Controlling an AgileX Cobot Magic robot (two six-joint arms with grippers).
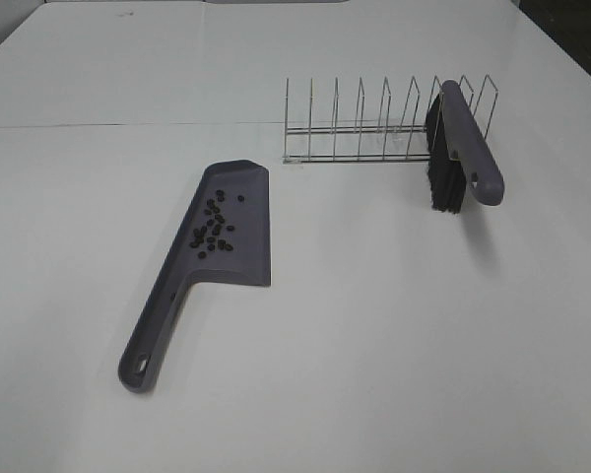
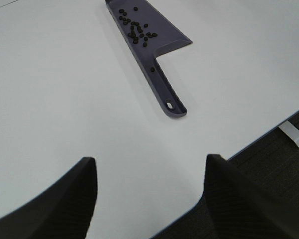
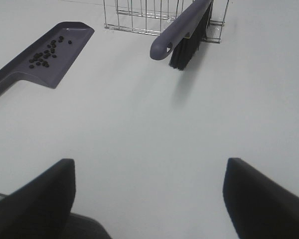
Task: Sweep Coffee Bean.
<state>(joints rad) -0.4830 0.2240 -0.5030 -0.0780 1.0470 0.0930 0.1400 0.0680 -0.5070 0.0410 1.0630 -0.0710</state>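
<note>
Beans: coffee bean (image 1: 213, 227) cluster, small dark ovals, lying loose inside the pan of the dustpan, toward its handle side; a few strays sit nearer the front lip. Seen well ahead of both pairs of fingers, touched by neither.
Dustpan: grey-purple dustpan (image 1: 246, 246) flat on the table, its long handle with a hanging hole at the end pointing back toward the left fingers; the handle tip lies ahead of them, clearly apart.
Brush: purple-handled brush (image 1: 470, 148) with black bristles, leaning in the end slots of the rack, bristles down and touching the table; far ahead of the right fingers.
Rack: wire rack (image 1: 360, 128) of thin upright loops, standing beyond the dustpan, its other slots bare of contents.
Table: white table (image 1: 374, 345), plain, under everything; its near edge shows just by the left fingers in the left wrist view.
Left gripper: left gripper (image 2: 152, 189), dark fingers (image 2: 82, 194) spread apart with only tabletop between them, pinching nothing, hanging over the table edge.
Right gripper: right gripper (image 3: 149, 194), fingers (image 3: 261, 199) spread wide, nothing between them but white tabletop, clear of brush and dustpan alike.
High view: neither arm shows in it.
</note>
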